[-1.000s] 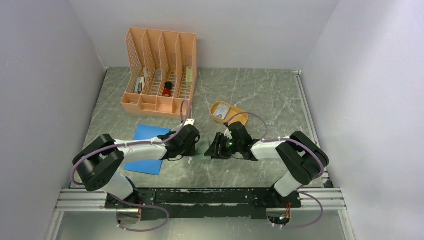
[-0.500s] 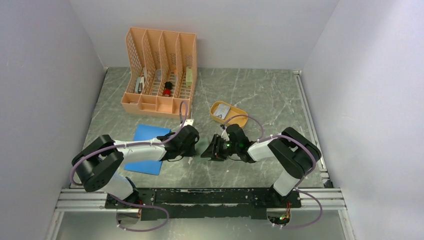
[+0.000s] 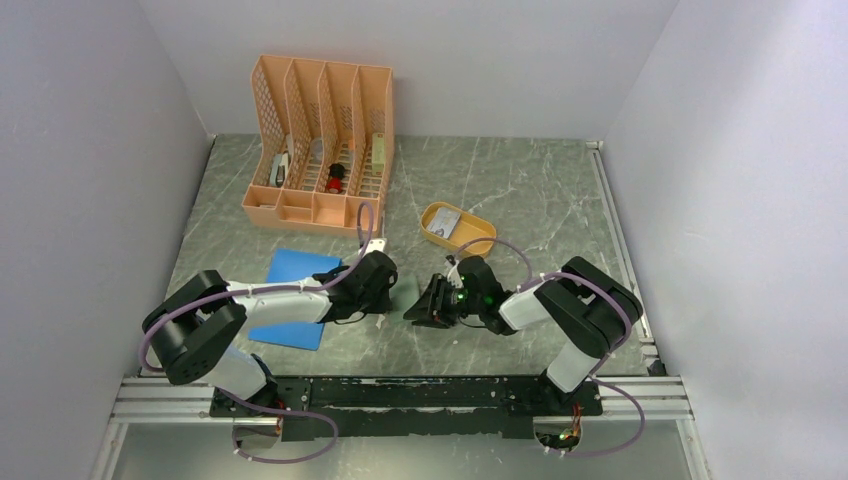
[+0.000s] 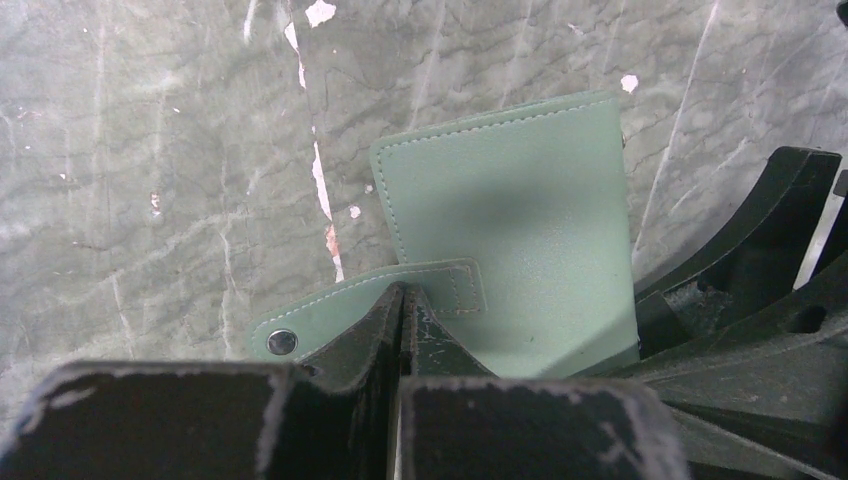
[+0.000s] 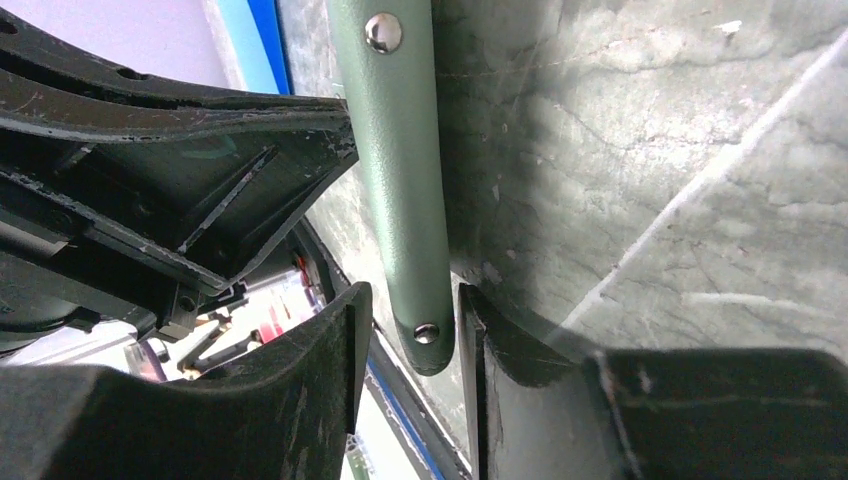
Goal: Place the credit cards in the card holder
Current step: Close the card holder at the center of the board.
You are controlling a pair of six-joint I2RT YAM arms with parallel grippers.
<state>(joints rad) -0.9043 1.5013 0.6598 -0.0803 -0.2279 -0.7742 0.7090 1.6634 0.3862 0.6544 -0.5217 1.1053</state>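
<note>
While the left end effector (image 4: 402,300) rests shut against the wallet (image 4: 510,220), the right end effector (image 5: 412,300), narrow around its tab (image 5: 395,150), may slip off

My overhead camera sits high at the near edge of the table (image 3: 520,190) and looks down and forward over all of it from far off. My left wrist camera looks steeply down, close on the card holder (image 4: 510,230). My right wrist camera skims along that card holder (image 5: 400,180) edge-on, closer still. All three views share it.
</note>
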